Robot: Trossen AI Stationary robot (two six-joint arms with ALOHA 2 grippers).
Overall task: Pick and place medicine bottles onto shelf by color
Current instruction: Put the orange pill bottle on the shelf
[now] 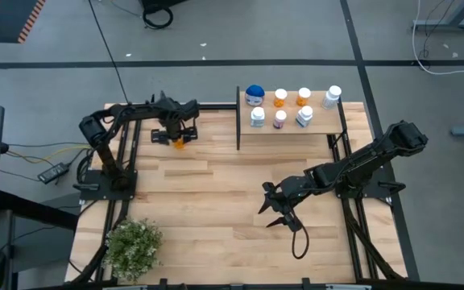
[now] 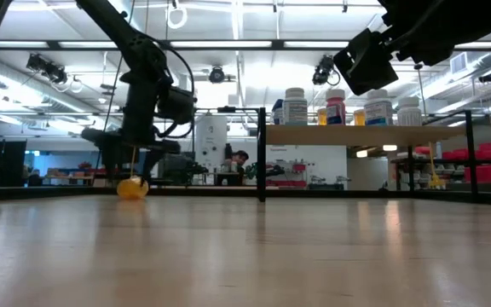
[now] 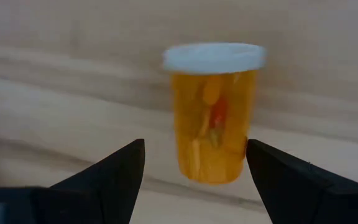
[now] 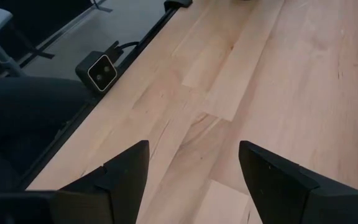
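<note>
An orange medicine bottle (image 3: 213,118) with a white cap lies on its side on the tabletop near the far left (image 1: 179,143), and shows low on the wood in the low view (image 2: 132,188). My left gripper (image 3: 194,146) hangs open right above it (image 1: 176,131), pointing down, one finger on either side of the bottle's body. The shelf (image 1: 322,126) at the far right carries several bottles: a blue one (image 1: 254,95), orange ones (image 1: 280,98), white ones (image 1: 333,97) and a pinkish one (image 1: 280,119). My right gripper (image 1: 277,213) is open over bare wood (image 4: 194,146). My left gripper comes from above with its fingers across the lying bottle. One fingertip (image 3: 253,152) stands right at the bottle's side wall (image 3: 244,124); I cannot tell whether it touches. The other finger is clear of the bottle, which rests on the table.
A green potted plant (image 1: 134,246) stands at the near left corner. The shelf's black upright edge (image 1: 238,119) rises between the left gripper and the shelf. A dark cable loop (image 1: 298,242) hangs by the right gripper. Bare wood fills the table's middle (image 1: 216,193).
</note>
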